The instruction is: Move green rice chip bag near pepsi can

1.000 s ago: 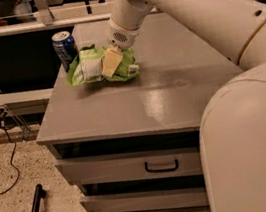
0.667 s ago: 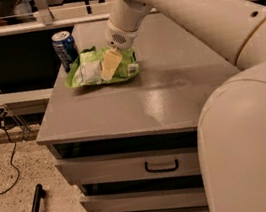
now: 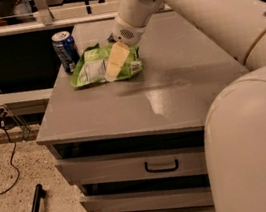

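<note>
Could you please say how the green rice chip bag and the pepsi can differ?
The green rice chip bag is crinkled, lime green; the pepsi can is smooth and blue. The bag lies flat and wider; the can stands upright. The gripper is over the bag, not the can. Both sit on the cabinet top.

One chip bag [image 3: 88,71], one pepsi can [image 3: 65,47], one hand [image 3: 113,70] over it.

Single robot arm [image 3: 191,2]: smooth off-white tubular casing with small dark round holes spaced along it. A thin yellowish seam ring sits next to the broad, rounded foreground segment. The wrist [image 3: 127,28] is a white domed collar with a dotted grille patch. The gripper [image 3: 113,65] is pale yellow and wedge-shaped, resting on the green rice chip bag [image 3: 86,71].
</note>
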Controlling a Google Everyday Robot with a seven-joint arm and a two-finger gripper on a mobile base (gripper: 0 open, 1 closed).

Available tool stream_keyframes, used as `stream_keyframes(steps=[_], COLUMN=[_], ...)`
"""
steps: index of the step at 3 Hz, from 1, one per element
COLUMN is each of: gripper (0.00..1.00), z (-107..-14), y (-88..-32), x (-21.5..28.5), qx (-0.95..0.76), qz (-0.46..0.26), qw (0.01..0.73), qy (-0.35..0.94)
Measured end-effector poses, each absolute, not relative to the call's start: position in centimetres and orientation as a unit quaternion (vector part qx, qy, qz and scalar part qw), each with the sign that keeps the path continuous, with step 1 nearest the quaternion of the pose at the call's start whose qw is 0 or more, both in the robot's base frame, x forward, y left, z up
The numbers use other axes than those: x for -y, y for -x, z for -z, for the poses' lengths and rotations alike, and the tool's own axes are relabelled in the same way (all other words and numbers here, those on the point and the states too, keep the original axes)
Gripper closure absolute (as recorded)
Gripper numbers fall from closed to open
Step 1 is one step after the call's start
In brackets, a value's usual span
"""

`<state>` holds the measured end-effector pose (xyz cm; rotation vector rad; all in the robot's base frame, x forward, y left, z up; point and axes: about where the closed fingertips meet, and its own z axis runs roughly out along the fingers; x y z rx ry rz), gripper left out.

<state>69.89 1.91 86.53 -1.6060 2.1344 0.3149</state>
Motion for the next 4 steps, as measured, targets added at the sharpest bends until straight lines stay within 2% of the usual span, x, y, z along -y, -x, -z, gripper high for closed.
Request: stream_keyframes(steps=[3, 4], gripper=[0.0, 0.0], z=[-89.5, -89.6], y=[-71.4, -71.3], x=[7.1, 7.6], qx=[-0.776, -0.776], qz=[-0.162, -0.164], qw=[0.304, 0.306], qy=[0.529, 0.526])
